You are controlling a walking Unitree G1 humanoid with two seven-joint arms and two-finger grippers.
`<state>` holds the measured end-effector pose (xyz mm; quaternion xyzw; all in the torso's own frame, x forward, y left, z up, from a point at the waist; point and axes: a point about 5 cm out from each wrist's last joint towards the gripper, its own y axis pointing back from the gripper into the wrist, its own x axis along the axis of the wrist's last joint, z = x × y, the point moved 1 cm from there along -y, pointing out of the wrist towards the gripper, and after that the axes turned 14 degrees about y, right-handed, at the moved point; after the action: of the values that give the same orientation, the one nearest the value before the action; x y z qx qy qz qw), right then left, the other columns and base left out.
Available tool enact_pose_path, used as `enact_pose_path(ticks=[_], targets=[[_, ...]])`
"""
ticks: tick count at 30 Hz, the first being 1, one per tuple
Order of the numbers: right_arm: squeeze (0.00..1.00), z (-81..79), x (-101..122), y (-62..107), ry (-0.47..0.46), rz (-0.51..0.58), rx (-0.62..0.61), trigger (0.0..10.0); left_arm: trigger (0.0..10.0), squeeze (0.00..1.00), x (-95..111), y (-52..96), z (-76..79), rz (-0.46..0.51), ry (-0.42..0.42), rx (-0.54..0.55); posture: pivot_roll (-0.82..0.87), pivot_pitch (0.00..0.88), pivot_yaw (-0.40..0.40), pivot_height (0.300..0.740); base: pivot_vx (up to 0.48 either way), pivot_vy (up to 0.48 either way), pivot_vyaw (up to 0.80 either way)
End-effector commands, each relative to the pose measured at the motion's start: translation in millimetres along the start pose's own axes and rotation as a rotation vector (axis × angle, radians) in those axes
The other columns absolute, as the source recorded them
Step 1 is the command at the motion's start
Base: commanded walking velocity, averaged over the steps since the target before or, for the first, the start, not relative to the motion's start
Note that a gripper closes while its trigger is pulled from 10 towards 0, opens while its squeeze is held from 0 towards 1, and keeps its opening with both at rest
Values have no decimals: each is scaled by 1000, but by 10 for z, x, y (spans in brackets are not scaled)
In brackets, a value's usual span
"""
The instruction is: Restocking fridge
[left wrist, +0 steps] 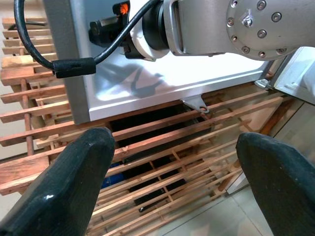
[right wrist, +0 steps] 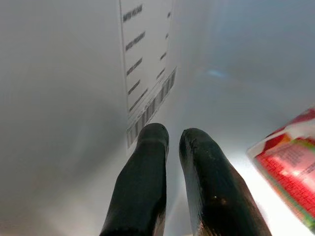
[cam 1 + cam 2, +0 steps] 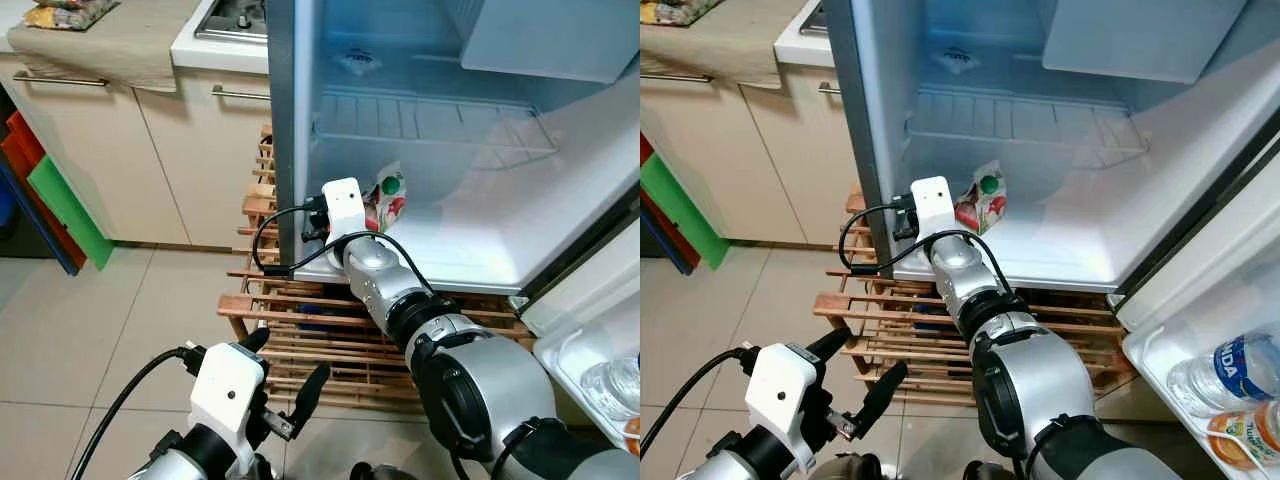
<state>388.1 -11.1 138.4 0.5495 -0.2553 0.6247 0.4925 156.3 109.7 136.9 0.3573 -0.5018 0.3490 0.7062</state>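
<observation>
A small red-and-white carton (image 3: pixel 388 197) with a green cap stands on the floor of the open fridge (image 3: pixel 480 250), near its left wall. My right arm reaches into the fridge. In the right wrist view my right gripper (image 2: pixel 170 135) is shut with nothing between its fingers. It points at the fridge's inner wall, with the carton (image 2: pixel 290 162) just beside it and apart from it. My left gripper (image 3: pixel 288 360) hangs open and low over the wooden pallet (image 3: pixel 300 320) under the fridge, holding nothing.
A wire shelf (image 3: pixel 430 125) spans the fridge above the carton. The open door's shelf at right holds a water bottle (image 3: pixel 1230 372) and an orange bottle (image 3: pixel 1240 430). Kitchen cabinets (image 3: pixel 120 140) and green and red boards (image 3: pixel 65 205) stand at left, above tiled floor.
</observation>
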Motion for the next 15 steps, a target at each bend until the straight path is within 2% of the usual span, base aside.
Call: enact_pose_path(ticks=[1, 6, 7, 9, 10, 15], targets=[[0, -56, 136, -15, 18, 57, 11, 10000, 10000, 0, 9, 20, 22, 1, 8, 3, 207, 205, -58, 740, 0, 0, 0], [0, 88, 63, 13, 45, 55, -111, 10000, 10000, 0, -8, -24, 22, -2, 20, -11, 158, 213, -57, 740, 0, 0, 0], [0, 190, -8, 37, 66, 38, -188, 10000, 10000, 0, -7, -61, 16, 1, 18, -18, 151, 212, -60, 740, 0, 0, 0], [0, 237, -37, 49, 76, 28, -221, 10000, 10000, 0, -6, -75, 13, 3, 17, -21, 149, 210, -60, 740, 0, 0, 0], [0, 301, -88, 66, 35, 11, -255, 10000, 10000, 0, 1, -96, 6, 7, 14, -23, 148, 209, -62, 740, 0, 0, 0], [0, 313, -182, 107, 53, 24, -254, 10000, 10000, 0, 21, -115, -10, 17, 13, -19, 145, 205, -71, 740, 0, 0, 0]])
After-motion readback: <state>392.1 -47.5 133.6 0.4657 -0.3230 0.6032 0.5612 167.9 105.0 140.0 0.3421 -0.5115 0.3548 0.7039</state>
